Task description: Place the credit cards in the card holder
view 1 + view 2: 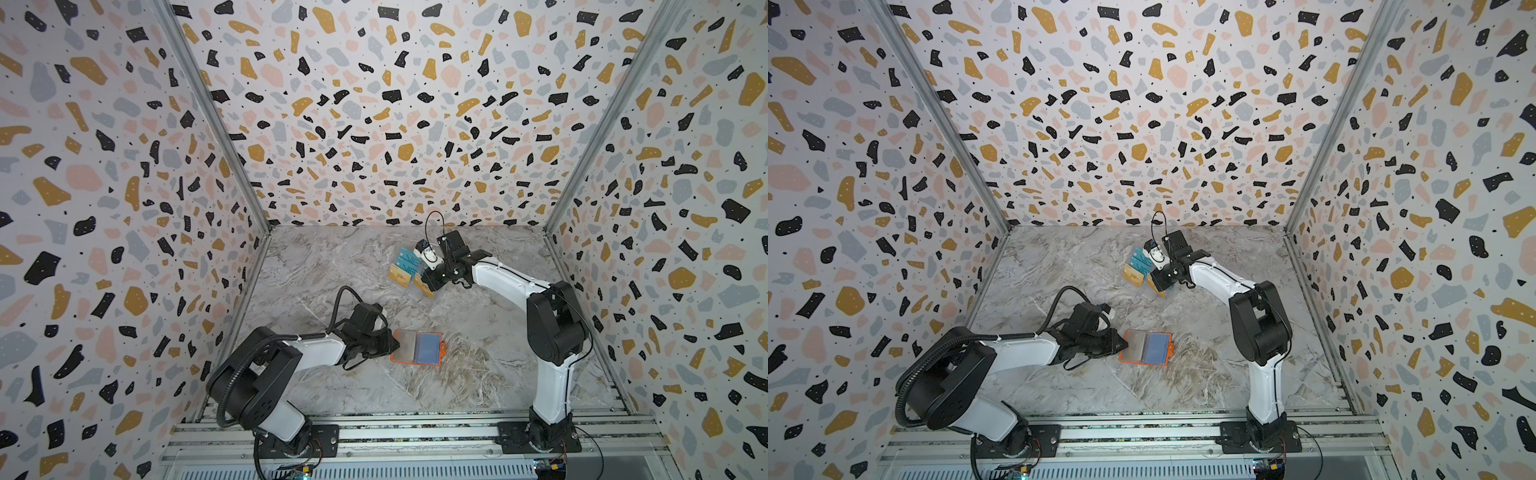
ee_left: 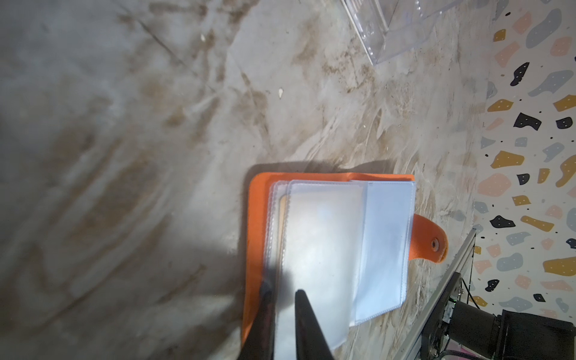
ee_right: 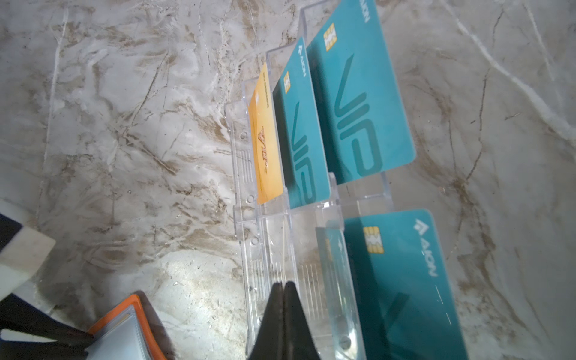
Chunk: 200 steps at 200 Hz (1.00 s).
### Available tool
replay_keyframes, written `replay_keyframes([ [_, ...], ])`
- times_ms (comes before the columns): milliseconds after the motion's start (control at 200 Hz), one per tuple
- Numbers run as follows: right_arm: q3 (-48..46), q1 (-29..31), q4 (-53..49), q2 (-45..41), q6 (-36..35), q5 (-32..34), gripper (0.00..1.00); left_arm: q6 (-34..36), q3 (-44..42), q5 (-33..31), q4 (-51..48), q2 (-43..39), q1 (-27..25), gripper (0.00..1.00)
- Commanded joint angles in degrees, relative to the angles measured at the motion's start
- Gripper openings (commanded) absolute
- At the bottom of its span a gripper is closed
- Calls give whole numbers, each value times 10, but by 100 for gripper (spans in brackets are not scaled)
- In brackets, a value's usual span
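Observation:
The orange card holder (image 1: pixel 415 347) (image 1: pixel 1144 347) (image 2: pixel 255 218) lies open on the marble floor, clear sleeves up. My left gripper (image 2: pixel 283 293) (image 1: pixel 396 344) is part open around the edge of one sleeve. A tan-gold edge (image 2: pixel 282 205) shows inside a lower sleeve. One tan-gold credit card (image 3: pixel 266 146) (image 1: pixel 397 272) stands in the clear rack (image 3: pixel 274 249). My right gripper (image 3: pixel 283 283) (image 1: pixel 425 284) is over the rack, fingertips pressed together. In both top views another tan-gold credit card (image 1: pixel 424 289) (image 1: pixel 1156 291) sits at its tips, and it is edge-on in the right wrist view.
Teal VIP cards (image 3: pixel 358 103) (image 3: pixel 402 280) stand in the rack's other slots. A corner of the rack (image 2: pixel 371 31) shows in the left wrist view. Terrazzo walls enclose the floor on three sides. An aluminium rail (image 1: pixel 415 432) carries both arm bases at the front.

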Motion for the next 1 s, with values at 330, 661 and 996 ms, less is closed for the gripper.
replay_keyframes([
  [330,-239,-5,193,-223,273,-275,0,-45,-39,-32,-32,-18,-4,17],
  [661,-494,50,376,-304,487,-308,0,-46,-35,-33,-36,-10,-10,17],
  [996,-587,39,416,-318,543,-304,0,-45,-35,-32,-41,-10,-11,17],
])
